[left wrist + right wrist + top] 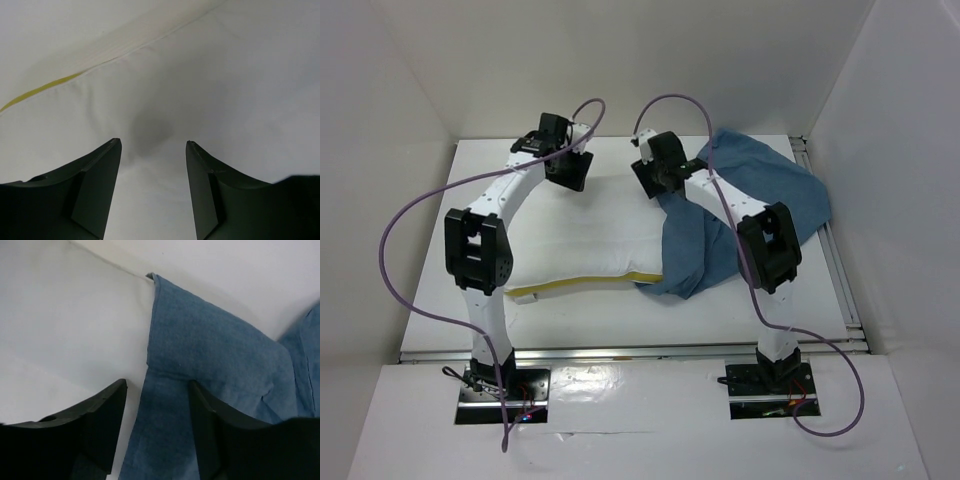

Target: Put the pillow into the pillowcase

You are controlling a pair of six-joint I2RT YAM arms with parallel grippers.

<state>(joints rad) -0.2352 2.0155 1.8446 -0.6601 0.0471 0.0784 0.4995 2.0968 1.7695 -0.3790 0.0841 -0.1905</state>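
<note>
The white pillow [580, 245] lies across the middle of the table, its yellow strip [590, 282] along the near edge. Its right end is inside the dusty-blue pillowcase [770, 190], which spreads wrinkled toward the back right. My left gripper [568, 170] hovers open over the pillow's far edge; the left wrist view shows only white pillow [200, 75] between the open gripper [152, 145]. My right gripper [655, 180] stands at the pillowcase's mouth. In the right wrist view this gripper [157, 385] is open and straddles the blue hem [210, 350] lying on the pillow [65, 315].
White walls enclose the table on the left, back and right. A metal rail [835, 260] runs along the table's right side and another [620, 352] along the front. Purple cables [400, 280] loop out from both arms.
</note>
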